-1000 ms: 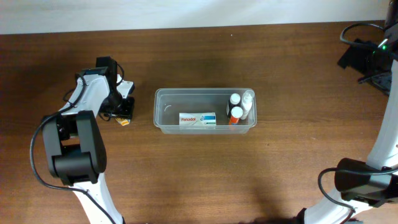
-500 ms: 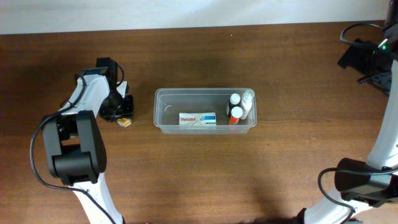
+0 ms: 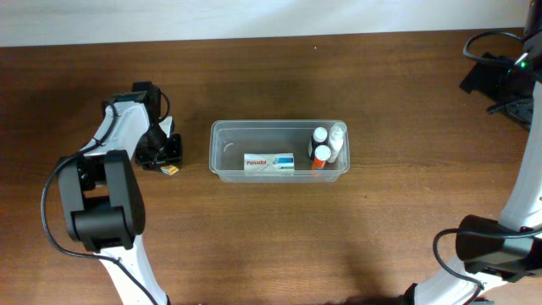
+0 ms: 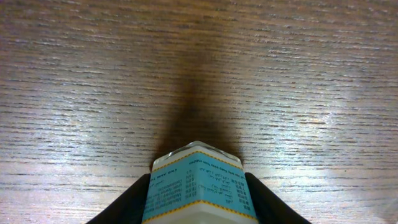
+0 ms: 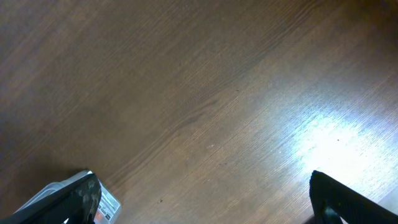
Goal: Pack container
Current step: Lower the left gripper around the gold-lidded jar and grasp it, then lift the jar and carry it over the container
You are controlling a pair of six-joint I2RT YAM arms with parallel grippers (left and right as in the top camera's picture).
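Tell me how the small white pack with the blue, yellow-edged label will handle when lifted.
The small white pack with the blue, yellow-edged label shows flat sides and blunt corners, so it probably won't roll. It looks small and likely light. Its smooth label may slip in the left gripper.

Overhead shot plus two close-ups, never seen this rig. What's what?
Two robot arms with two-finger grippers work at a wooden table. The overhead picture looks straight down; the other two come from a camera on each wrist. Mid-table stands a clear plastic container holding a Panadol box and a few small bottles. The left gripper, left of the container, is closed on a small blue-labelled box. The right gripper is open and holds nothing, with only wood in its view.
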